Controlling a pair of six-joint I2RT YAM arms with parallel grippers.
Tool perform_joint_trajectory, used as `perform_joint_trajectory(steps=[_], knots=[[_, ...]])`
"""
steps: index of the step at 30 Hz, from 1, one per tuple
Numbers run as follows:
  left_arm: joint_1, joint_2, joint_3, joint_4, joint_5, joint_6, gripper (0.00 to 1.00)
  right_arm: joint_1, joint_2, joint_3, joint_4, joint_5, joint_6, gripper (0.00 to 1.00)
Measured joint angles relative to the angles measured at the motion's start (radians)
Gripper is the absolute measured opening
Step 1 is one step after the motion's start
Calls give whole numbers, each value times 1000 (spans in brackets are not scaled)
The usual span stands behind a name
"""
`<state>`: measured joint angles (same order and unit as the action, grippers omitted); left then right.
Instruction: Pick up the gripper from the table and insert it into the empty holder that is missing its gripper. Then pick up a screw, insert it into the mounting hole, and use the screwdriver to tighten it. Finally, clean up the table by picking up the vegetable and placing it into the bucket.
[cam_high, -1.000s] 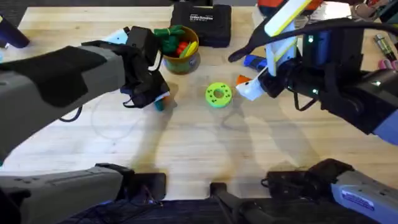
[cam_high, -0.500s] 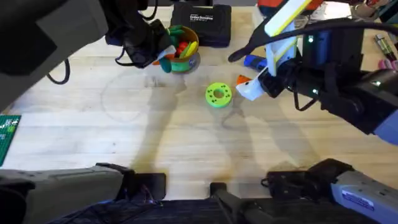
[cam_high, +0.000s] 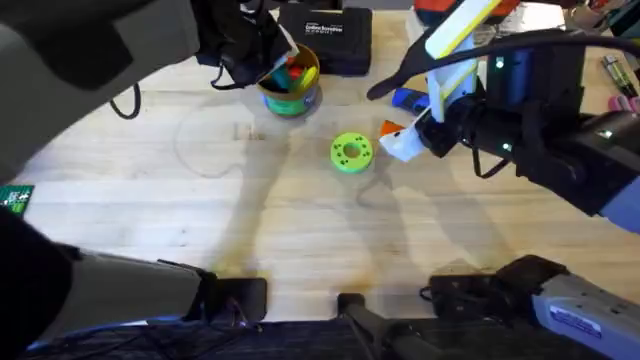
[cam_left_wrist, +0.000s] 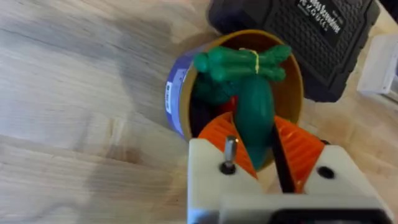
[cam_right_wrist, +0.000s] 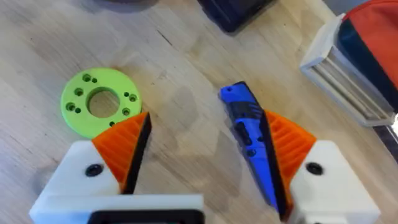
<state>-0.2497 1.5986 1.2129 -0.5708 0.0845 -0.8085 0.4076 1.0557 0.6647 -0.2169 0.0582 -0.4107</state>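
A flat green disc (cam_high: 351, 152) with a round centre hole and small holes around it lies on the wooden table (cam_high: 300, 240), near the middle. A black rectangular case (cam_high: 325, 38) with white lettering (too small to read) sits at the far edge. A green circuit board (cam_high: 14, 197) shows at the left edge. Pens (cam_high: 618, 78) lie at the far right.

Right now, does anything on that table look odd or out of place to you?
Nothing looks spilled or broken. The left gripper holds the dark green vegetable over the bucket, already crowded with toy vegetables. The right gripper hangs above the blue screwdriver, beside the green disc.
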Motion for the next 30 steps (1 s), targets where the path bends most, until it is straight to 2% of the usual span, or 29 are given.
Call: perform_joint_trajectory(steps=[2,3,8,9,10,13,15,20,26,30], knots=[[0,14,0,7,3,0,266,0,0,0,0,0,0,994],[0,19,0,8,5,1,312,0,0,0,0,0,0,994],[0,18,0,29,19,-3,808,0,0,0,0,0,0,992],[0,15,2,30,21,-3,933,0,0,0,0,0,0,993],[-1,12,4,29,23,-4,970,0,0,0,0,0,2,993],[0,11,6,29,28,4,985,0,0,0,0,0,40,994],[0,10,11,22,48,35,985,0,-4,4,-14,0,80,994],[0,1,61,-91,97,124,985,0,-39,71,-132,0,131,994],[0,-127,141,-416,113,266,985,0,-94,245,-422,0,200,994],[0,-229,155,-648,115,365,985,0,-127,292,-538,0,240,994]])
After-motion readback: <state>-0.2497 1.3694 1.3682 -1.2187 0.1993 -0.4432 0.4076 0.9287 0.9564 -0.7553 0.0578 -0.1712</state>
